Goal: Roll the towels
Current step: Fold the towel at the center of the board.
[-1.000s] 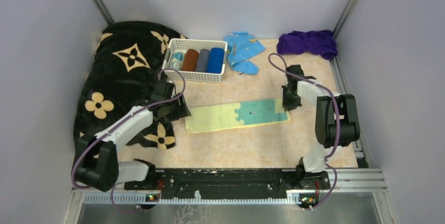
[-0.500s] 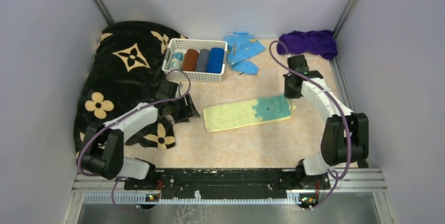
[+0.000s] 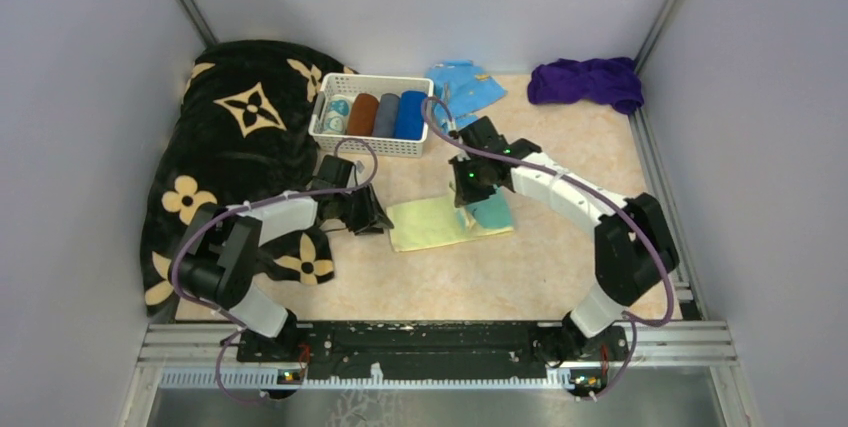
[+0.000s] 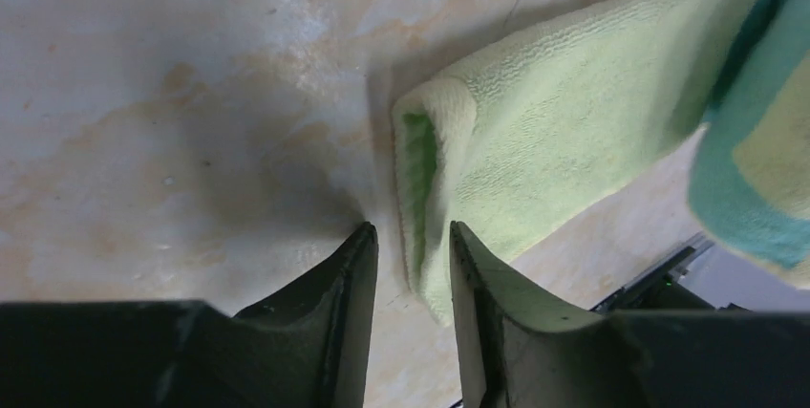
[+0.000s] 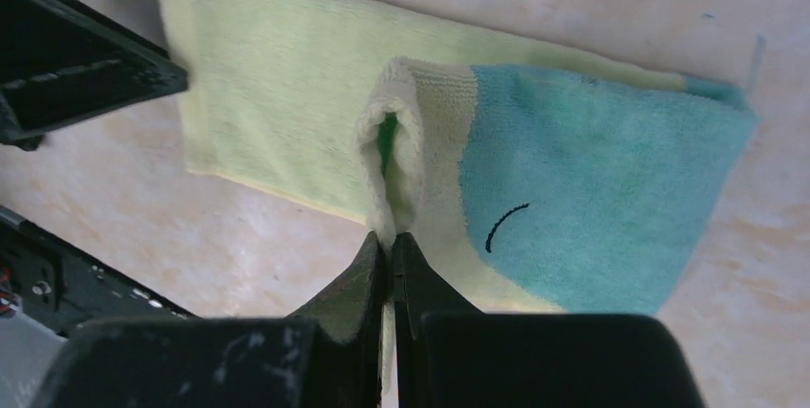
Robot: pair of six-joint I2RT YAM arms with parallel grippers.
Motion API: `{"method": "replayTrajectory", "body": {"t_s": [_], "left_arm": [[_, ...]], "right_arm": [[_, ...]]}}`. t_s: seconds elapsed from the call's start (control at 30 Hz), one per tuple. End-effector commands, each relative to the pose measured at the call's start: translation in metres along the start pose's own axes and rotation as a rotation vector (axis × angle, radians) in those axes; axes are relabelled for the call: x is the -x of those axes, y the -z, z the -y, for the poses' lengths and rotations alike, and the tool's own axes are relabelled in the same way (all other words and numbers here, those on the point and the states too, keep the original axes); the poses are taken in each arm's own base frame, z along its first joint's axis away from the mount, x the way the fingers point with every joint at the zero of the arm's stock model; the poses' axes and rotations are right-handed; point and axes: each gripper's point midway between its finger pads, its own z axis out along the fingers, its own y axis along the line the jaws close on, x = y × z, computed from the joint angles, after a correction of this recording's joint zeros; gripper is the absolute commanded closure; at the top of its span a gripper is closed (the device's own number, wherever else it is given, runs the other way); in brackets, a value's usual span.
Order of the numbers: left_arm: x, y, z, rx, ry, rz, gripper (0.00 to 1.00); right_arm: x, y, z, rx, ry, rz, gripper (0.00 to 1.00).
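- The left gripper (image 4: 409, 246) has its jaws a narrow slit apart and grips nothing. The end edge of the pale yellow towel (image 4: 535, 112) lies in that gap, and its long axis runs off rightward.
- The right gripper (image 5: 390, 241) is clamped on the towel's teal end, which is folded leftward over the yellow part.
- No writing is readable.

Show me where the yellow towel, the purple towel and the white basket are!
yellow towel (image 3: 425, 224): top view, on its flat yellow end.
purple towel (image 3: 585, 82): top view, middle of the crumpled heap at the back right.
white basket (image 3: 375, 146): top view, on its near wall.
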Motion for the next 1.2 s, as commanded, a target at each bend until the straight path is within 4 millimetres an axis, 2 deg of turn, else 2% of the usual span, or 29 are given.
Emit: {"method": "replayTrajectory", "body": {"t_s": [0.0, 0.07, 0.2, 0.37, 0.57, 0.83, 1.17], "left_arm": [[-0.007, -0.011, -0.005, 0.000, 0.008, -0.016, 0.62], [-0.011, -0.012, -0.007, 0.004, 0.011, -0.024, 0.66], [-0.017, -0.014, -0.012, 0.012, 0.015, -0.034, 0.70], [-0.022, -0.016, -0.013, 0.011, 0.018, -0.042, 0.75], [-0.027, -0.019, -0.013, 0.012, 0.019, -0.053, 0.81], [-0.031, -0.020, -0.013, 0.022, 0.014, -0.057, 0.83], [-0.017, -0.007, -0.019, 0.091, -0.011, 0.023, 0.82]], "right_arm": [[0.031, -0.005, -0.055, 0.099, -0.003, 0.061, 1.00], [0.029, -0.020, -0.072, 0.115, 0.003, 0.032, 1.00], [0.027, -0.035, -0.099, 0.147, 0.007, 0.011, 1.00], [0.027, -0.053, -0.116, 0.152, -0.023, -0.007, 1.00], [0.025, -0.074, -0.120, 0.122, -0.070, -0.022, 1.00], [0.021, -0.088, -0.124, 0.122, -0.095, -0.034, 1.00], [0.025, -0.079, -0.129, 0.137, -0.078, -0.037, 1.00]]}}
